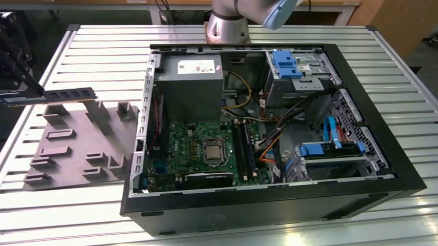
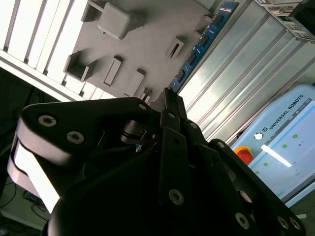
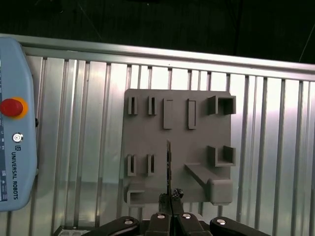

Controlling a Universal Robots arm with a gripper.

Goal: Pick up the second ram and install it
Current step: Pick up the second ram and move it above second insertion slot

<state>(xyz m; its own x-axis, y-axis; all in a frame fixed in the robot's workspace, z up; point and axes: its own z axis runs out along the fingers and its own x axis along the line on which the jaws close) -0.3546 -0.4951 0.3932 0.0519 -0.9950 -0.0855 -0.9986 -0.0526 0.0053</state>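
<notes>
Dark second ram (image 1: 68, 95) pinched near its middle by gripper (image 3: 171, 197), fingers (image 2: 173, 142) closed on it, rest of stick jutting out past fingertips. Grey plastic fixture block (image 1: 82, 148) under the fingers. Open computer case (image 1: 383, 169) well apart from fingers, green motherboard (image 1: 198, 138) inside.

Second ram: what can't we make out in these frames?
1. Second ram chips: edge-on in the first wrist view, so its faces cannot be made out.
2. One of its ends: hidden behind the gripper body in the second wrist view.
3. The gripper itself: cut off by the exterior view's left edge.
4. Board slots: too small and dark in the exterior view to tell what is seated.
</notes>
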